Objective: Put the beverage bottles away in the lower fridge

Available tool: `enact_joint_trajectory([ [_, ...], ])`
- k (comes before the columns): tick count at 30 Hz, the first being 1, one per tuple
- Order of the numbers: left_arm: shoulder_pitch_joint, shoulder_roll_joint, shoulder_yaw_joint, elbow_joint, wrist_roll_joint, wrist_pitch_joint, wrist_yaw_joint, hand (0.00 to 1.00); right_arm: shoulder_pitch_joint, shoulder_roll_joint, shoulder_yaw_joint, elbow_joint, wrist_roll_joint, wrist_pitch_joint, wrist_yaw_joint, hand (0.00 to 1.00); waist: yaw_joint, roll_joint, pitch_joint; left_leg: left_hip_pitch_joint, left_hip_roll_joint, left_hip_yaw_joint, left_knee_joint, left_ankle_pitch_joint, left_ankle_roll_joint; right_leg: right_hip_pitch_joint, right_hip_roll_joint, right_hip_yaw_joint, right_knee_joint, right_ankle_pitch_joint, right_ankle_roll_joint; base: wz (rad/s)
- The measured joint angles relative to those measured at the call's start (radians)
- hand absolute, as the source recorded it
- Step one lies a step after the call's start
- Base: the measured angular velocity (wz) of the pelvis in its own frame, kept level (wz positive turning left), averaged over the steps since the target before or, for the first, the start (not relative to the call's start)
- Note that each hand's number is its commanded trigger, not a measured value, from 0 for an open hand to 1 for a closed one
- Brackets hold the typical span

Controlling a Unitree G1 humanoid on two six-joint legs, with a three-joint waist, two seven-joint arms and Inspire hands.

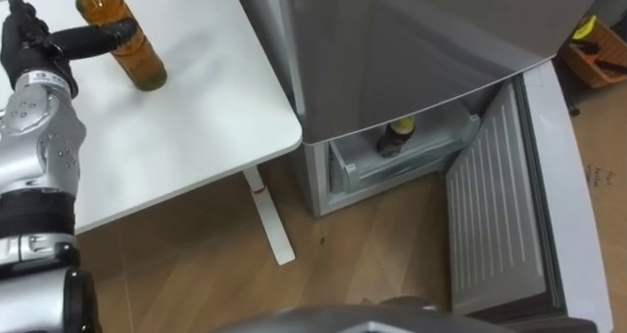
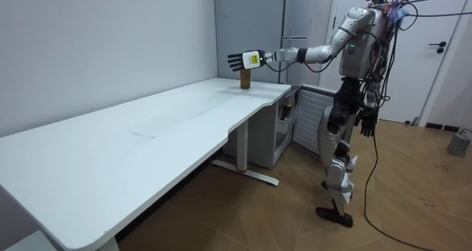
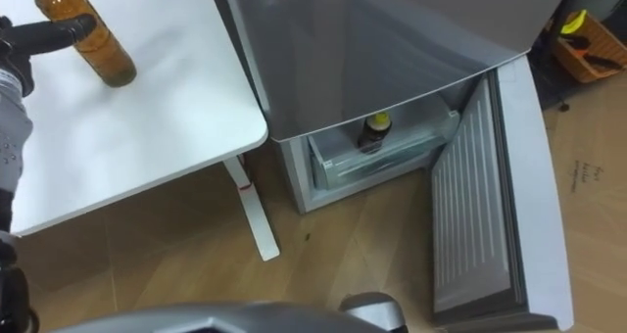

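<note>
Drink bottle [image 1: 124, 41] is standing upright on the white table [image 1: 186, 127], just beyond the left hand [image 1: 24, 41], which is reaching with straight, released fingers, one lying across the bottle. Second bottle [image 1: 396, 137] is sitting in the open lower fridge drawer [image 1: 421, 155], well apart from that hand. Right hand [image 2: 366, 124] is hanging beside the robot's thigh; it is open
</note>
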Motion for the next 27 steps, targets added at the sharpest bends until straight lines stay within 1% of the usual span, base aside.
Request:
enact_joint_trajectory([
  [3,-0.034,0.000,-0.004,0.005,-0.002,0.000,0.005,0.00,-0.003,0.000,0.002,-0.004,0.001,0.002,-0.003,0.00,0.001,-0.003,0.0015,-0.011,-0.001,0.000,0.009,0.000,0.000,-0.010,-0.001,0.002,0.009,0.000,0.000,0.00],
  [5,-0.089,0.001,-0.005,0.063,-0.009,0.000,0.007,0.00,-0.013,-0.002,0.003,-0.001,0.001,0.003,-0.014,0.00,0.002,-0.004,0.0004,-0.023,-0.001,-0.002,0.012,0.001,0.002,-0.021,-0.002,0.003,0.010,0.000,0.000,0.02],
  [6,-0.100,0.001,-0.005,0.076,-0.010,0.001,0.007,0.00,-0.015,-0.002,0.003,-0.002,0.001,0.003,-0.016,0.00,0.003,-0.004,0.0003,-0.026,-0.002,-0.002,0.014,0.001,0.002,-0.022,-0.002,0.004,0.009,0.000,0.000,0.05],
  [8,-0.133,0.001,-0.012,0.111,-0.015,0.003,0.001,0.00,-0.022,-0.003,0.004,-0.003,0.001,0.003,-0.021,0.00,0.004,-0.003,-0.0032,-0.040,-0.002,-0.002,0.016,0.002,0.003,-0.035,-0.001,0.004,0.010,0.000,0.000,0.02],
  [11,-0.159,0.004,-0.014,0.142,-0.019,0.003,-0.006,0.00,-0.025,-0.007,0.018,-0.009,0.003,0.002,-0.022,0.00,0.008,-0.002,-0.0060,-0.057,-0.002,-0.001,0.017,0.003,0.004,-0.054,-0.002,0.004,0.016,0.000,-0.001,0.00],
  [17,-0.164,0.004,-0.018,0.172,-0.019,0.006,-0.024,0.00,-0.042,-0.008,0.051,-0.010,0.005,0.002,-0.034,0.00,0.004,-0.011,-0.0072,-0.074,-0.002,-0.001,0.016,0.003,0.004,-0.070,-0.003,0.000,0.017,0.000,-0.001,0.01],
  [19,-0.164,0.004,-0.022,0.176,-0.019,0.006,-0.024,0.00,-0.049,-0.008,0.053,-0.010,0.005,0.001,-0.036,0.00,0.004,-0.015,-0.0057,-0.081,-0.002,-0.006,0.016,0.003,0.004,-0.076,-0.003,-0.003,0.021,0.000,-0.001,0.04],
  [20,-0.164,0.004,-0.026,0.182,-0.019,0.006,-0.025,0.00,-0.052,-0.008,0.053,-0.009,0.005,0.001,-0.041,0.00,0.004,-0.017,-0.0068,-0.084,-0.001,-0.005,0.016,0.003,0.004,-0.080,-0.003,-0.003,0.023,0.000,-0.001,0.05],
  [24,-0.164,0.004,-0.038,0.200,-0.030,0.006,-0.025,0.00,-0.058,-0.007,0.056,-0.006,0.006,0.000,-0.054,0.00,0.004,-0.018,-0.0063,-0.092,-0.001,-0.006,0.016,0.003,0.004,-0.087,-0.004,-0.005,0.023,0.001,-0.001,0.01],
  [27,-0.165,0.004,-0.054,0.201,-0.030,0.006,-0.025,0.00,-0.058,-0.007,0.075,-0.004,0.006,0.000,-0.061,0.00,0.004,-0.018,-0.0062,-0.095,-0.001,-0.005,0.016,0.003,0.004,-0.088,-0.005,-0.009,0.023,0.001,-0.001,0.03],
])
